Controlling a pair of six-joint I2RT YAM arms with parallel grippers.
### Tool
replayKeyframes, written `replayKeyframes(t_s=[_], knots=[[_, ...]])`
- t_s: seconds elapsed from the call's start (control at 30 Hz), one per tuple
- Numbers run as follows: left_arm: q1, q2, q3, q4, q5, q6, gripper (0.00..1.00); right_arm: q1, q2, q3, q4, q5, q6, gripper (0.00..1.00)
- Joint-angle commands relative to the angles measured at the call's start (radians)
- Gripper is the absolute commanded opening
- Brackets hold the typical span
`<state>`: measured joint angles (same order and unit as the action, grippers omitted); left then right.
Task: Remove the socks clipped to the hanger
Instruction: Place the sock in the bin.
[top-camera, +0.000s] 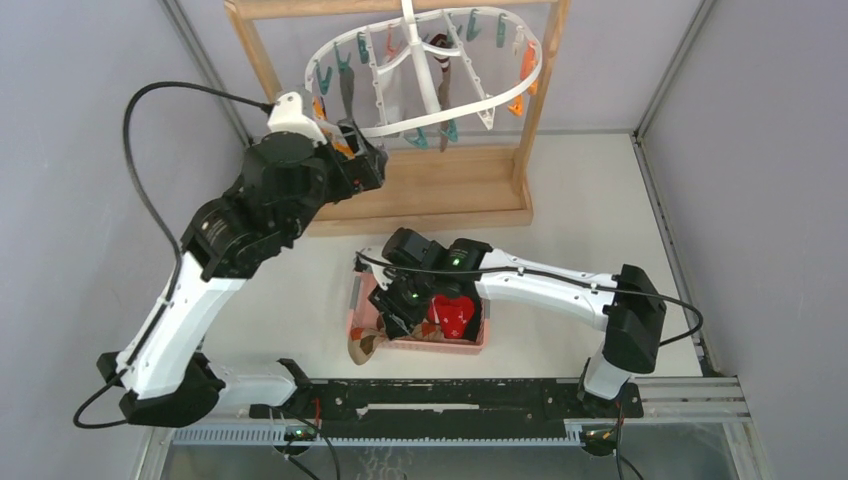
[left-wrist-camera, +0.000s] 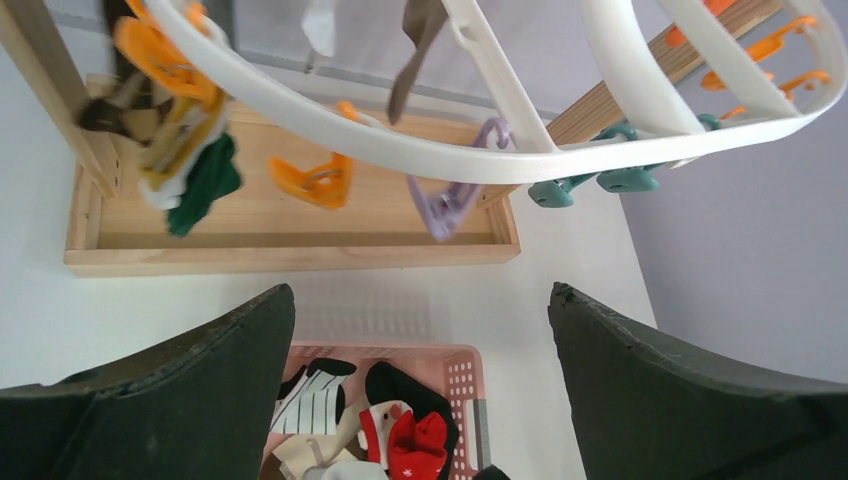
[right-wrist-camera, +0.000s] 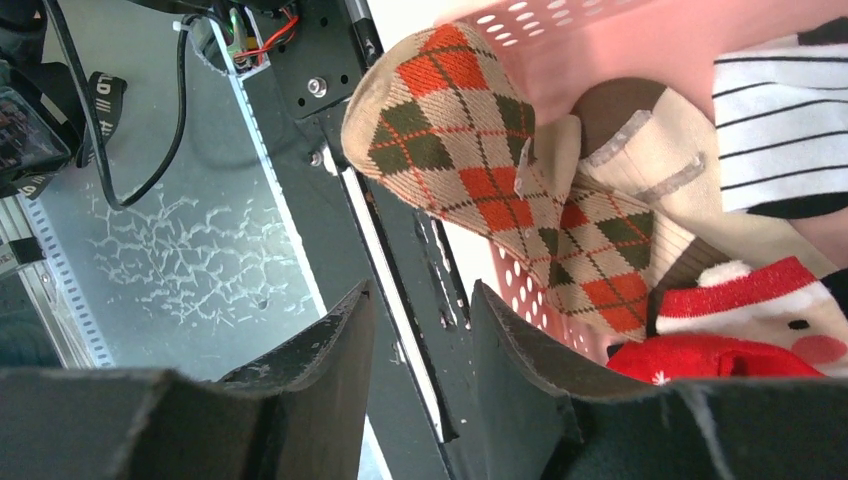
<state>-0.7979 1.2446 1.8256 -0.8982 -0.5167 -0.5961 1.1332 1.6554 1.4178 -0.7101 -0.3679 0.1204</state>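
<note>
Left gripper (left-wrist-camera: 420, 300): we see fingers wide apart, nothing between. Beyond tips, hanger (left-wrist-camera: 480, 165) rim arcs across, top cut off. Clips (left-wrist-camera: 320, 180) dangle. Clipped socks (left-wrist-camera: 185, 150) up-left, too blurred to sort. Wooden frame (left-wrist-camera: 290, 255) behind. Beneath fingers, pink basket (left-wrist-camera: 468, 378), partly hidden.

Right gripper (right-wrist-camera: 420, 295): we see fingers parted, gap bare. Past tips, argyle sock (right-wrist-camera: 450, 150) drapes over basket rim. Striped sock (right-wrist-camera: 780, 130) cut off at edge.
</note>
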Motion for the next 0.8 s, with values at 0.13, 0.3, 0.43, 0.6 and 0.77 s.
replayKeyframes(t_s=[0.13, 0.3, 0.43, 0.6, 0.77], knots=[[0.002, -0.127, -0.034, -0.049, -0.067, -0.044, 1.0, 0.028, 0.074, 0.131, -0.027, 0.003, -0.036, 0.48], [0.002, -0.176, -0.083, -0.087, -0.072, -0.079, 1.0, 0.039, 0.124, 0.168, -0.059, 0.004, -0.041, 0.51], [0.002, -0.223, -0.124, -0.114, -0.081, -0.103, 1.0, 0.055, 0.142, 0.179, -0.067, 0.008, -0.045, 0.66], [0.003, -0.265, -0.158, -0.144, -0.086, -0.125, 1.0, 0.073, 0.17, 0.19, -0.066, 0.007, -0.044, 0.67], [0.003, -0.282, -0.172, -0.159, -0.082, -0.135, 1.0, 0.081, 0.209, 0.216, -0.073, 0.014, -0.044, 0.67]])
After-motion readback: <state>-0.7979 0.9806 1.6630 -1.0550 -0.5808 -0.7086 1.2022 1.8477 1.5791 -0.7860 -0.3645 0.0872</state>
